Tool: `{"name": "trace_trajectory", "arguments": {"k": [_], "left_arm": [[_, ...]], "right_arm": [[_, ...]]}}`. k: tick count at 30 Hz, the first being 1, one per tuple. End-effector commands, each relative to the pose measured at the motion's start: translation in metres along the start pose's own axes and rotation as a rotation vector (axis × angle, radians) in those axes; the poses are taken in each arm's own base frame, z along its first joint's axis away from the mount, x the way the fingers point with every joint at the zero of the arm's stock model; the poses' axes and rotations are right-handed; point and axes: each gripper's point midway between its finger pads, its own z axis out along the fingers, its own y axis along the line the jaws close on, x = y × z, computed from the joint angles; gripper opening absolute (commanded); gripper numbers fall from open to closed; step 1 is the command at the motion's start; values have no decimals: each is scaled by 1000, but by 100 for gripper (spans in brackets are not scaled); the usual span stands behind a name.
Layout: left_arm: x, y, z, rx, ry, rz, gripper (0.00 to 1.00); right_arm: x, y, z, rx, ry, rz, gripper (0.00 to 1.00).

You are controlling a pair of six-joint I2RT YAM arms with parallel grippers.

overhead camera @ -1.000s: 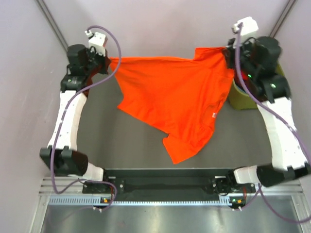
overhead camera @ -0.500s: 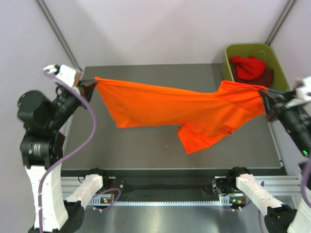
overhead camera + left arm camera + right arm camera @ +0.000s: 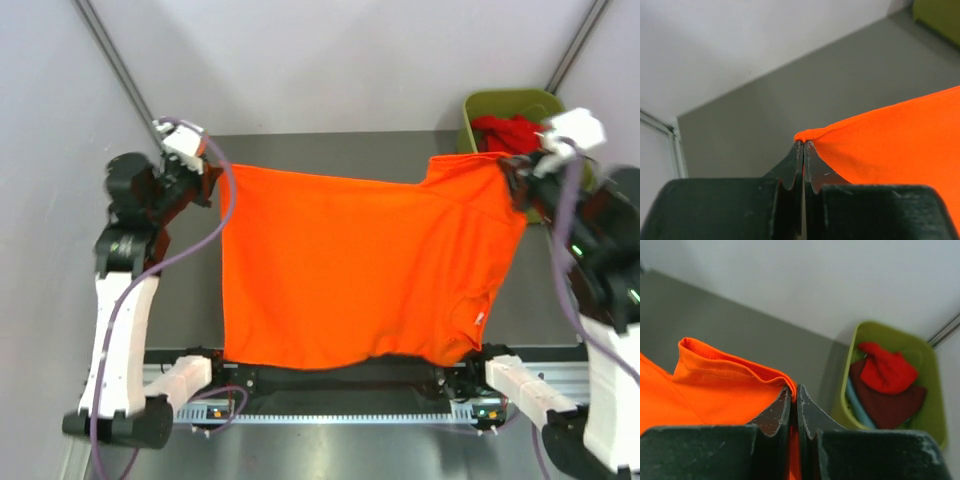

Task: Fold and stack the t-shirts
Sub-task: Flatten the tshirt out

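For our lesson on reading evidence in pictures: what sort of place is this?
Probably a robot test cell, not a home: plain walls closing in a grey table, the left gripper and right gripper shut on an orange t-shirt spread between them, red and maroon shirts in a green tub.

1. orange t-shirt (image 3: 350,270) was a thin band pulled tight across the bench (image 3: 330,148) half a second back; now it hangs as a wide flat sheet over most of the bench
2. a second ago it lay as a slanted drape toward the far side; its lower hem is now down near the rail (image 3: 340,412) between the arm bases
3. left claw (image 3: 212,173) has come in from the far-left edge and sits nearer the back-left corner
4. right claw (image 3: 508,170) has come in from the right edge, back toward the tub (image 3: 500,100)
5. tub was fully in view half a second back; right wrist now covers its right side
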Motion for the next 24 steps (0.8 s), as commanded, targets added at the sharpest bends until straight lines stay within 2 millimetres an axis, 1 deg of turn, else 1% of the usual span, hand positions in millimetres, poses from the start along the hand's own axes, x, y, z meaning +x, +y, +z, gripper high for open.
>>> {"name": "trace_trajectory", "arguments": {"k": [1,2,3,4,5,6,7,9,10,11,12,13,14,15,16,17,18,20,21,22,24], "left_arm": [[45,24,53,-32,63,27,0],[68,26,64,-29,107,19,0],[80,29,74,-26,129,13,0],[103,33,94,-16,170,2,0],[121,34,104,-8,204,-9,0],[134,35,114,1,224,-9,0],[157,38,132,13,259,-21,0],[179,42,150,21,290,-29,0],[196,46,167,25,311,-34,0],[205,49,175,23,323,-39,0],[212,52,182,19,335,-39,0],[225,57,197,17,357,-42,0],[230,61,205,14,362,-41,0],[251,65,215,8,402,-50,0],[242,74,225,-9,380,-41,0],[241,79,233,-21,367,-37,0],[252,84,241,-38,382,-42,0],[239,99,256,-84,333,-30,0],[241,103,264,-101,320,-28,0],[235,112,268,-137,303,-27,0],[226,120,278,-163,263,-26,0]], "right_arm": [[60,-2,79,-25,120,-11,0],[73,-2,92,-31,144,-12,0],[85,-2,106,-37,164,-13,0],[108,-1,134,-49,200,-10,0],[120,0,149,-57,222,-5,0],[131,1,164,-70,243,-3,0],[157,3,193,-93,296,7,0],[178,4,222,-102,338,13,0],[192,4,248,-109,362,13,0],[197,2,262,-107,369,-5,0],[226,4,283,-118,422,-14,0],[209,1,299,-111,383,-54,0],[212,-1,311,-102,384,-67,0],[233,2,327,-106,419,-69,0],[216,-6,340,-78,379,-82,0],[216,-9,348,-67,378,-83,0],[215,-9,361,-59,368,-88,0],[216,-15,371,-24,359,-98,0],[217,-18,378,-5,343,-109,0],[215,-23,382,43,338,-138,0],[214,-23,390,71,316,-152,0]]}}
